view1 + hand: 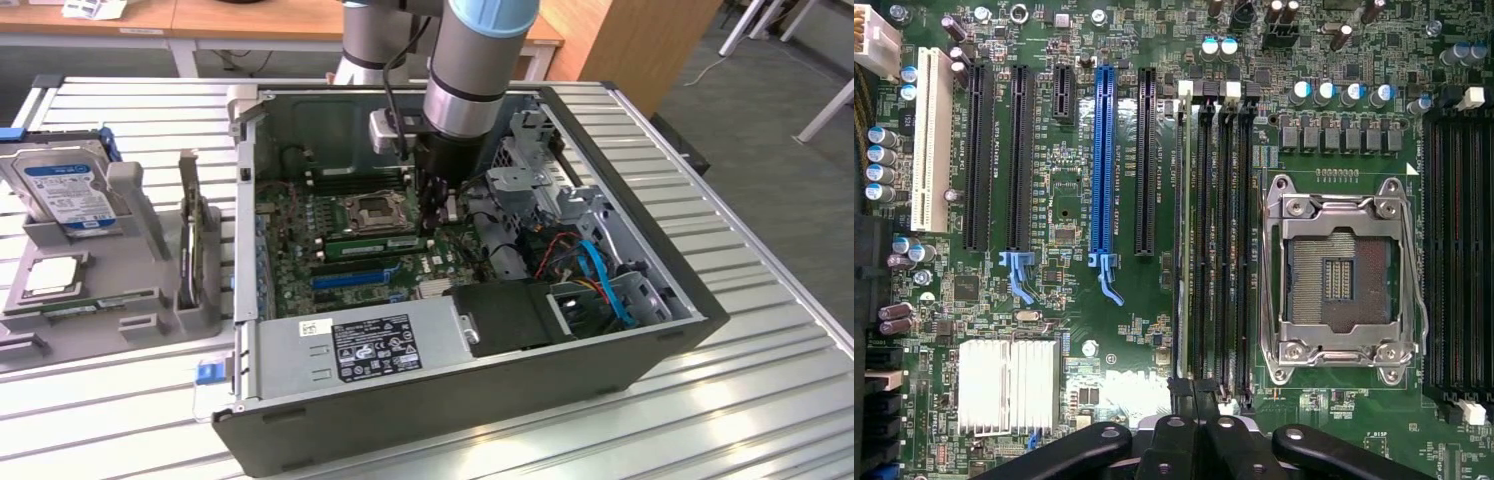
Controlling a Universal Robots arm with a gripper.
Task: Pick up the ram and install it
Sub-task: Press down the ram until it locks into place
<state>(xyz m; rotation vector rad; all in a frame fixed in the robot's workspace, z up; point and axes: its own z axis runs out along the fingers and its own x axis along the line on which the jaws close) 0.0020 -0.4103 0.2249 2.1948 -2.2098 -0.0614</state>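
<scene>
Wrist view: one ram (1181, 230) seated upright beside three black slots; fingers (1194, 400) together above it.

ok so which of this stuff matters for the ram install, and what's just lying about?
Job: ram, edge-on at the memory slots; motherboard; gripper, shut, at the slots' end.
Lying about: hard drive and processor chip, both in the grey holder; power supply; blue cables.

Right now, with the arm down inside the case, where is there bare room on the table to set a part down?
Bare slatted table lies on the exterior view's right of the computer case, and in front of it. The exterior view's left is crowded: gray parts holder, hard drive. Inside, the gripper hangs over the motherboard.
</scene>
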